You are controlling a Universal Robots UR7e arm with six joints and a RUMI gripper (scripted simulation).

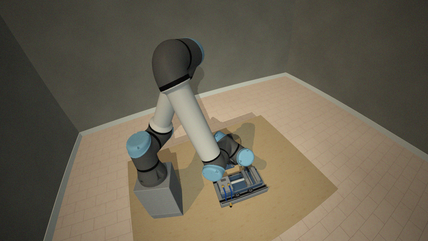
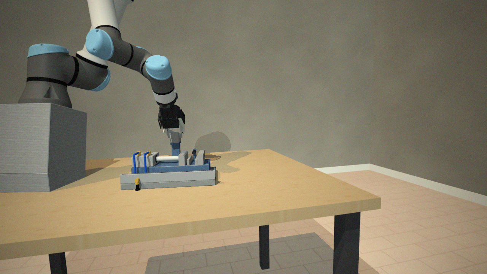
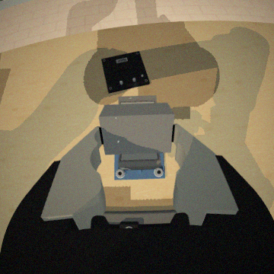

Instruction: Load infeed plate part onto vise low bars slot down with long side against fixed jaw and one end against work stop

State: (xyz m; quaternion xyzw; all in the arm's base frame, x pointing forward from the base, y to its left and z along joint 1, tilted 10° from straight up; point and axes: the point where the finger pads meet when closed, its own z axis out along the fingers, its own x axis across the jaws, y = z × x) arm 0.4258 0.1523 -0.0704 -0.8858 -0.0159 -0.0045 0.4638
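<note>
1. Nearest in the exterior view is the front edge of the wooden table [image 1: 284, 179] [image 2: 272, 190], with dark legs below it.
2. Behind that edge, a long grey rail [image 1: 245, 197] [image 2: 166, 178] runs along the front of the vise [image 1: 239, 187] [image 2: 170, 168]. Two blue hoses [image 1: 225, 194] [image 2: 145, 163] rise at the cylinder end.
3. A white rod [image 1: 237, 180] [image 2: 166, 158] reaches from the cylinder to the moving jaw [image 1: 247, 178] [image 2: 183, 158]. The fixed jaw [image 1: 255, 175] [image 2: 200, 158] stands apart from it, and the dark work stop [image 2: 194, 152] shows between them.
4. Beyond the vise, a blue stand [image 1: 229, 166] [image 2: 175, 148] [image 3: 139, 176] rises from behind it. Two bolts show on its blue base in the wrist view.
5. The grey block [image 2: 175, 136] [image 3: 137, 133] is at this stand, outside the vise. The gripper [image 2: 174, 131] [image 3: 137, 126] has its fingers closed on the block, one at each side. I cannot tell which way the slot faces.
6. Farther off in the wrist view, a black box [image 3: 125, 72] lies on the table.
</note>
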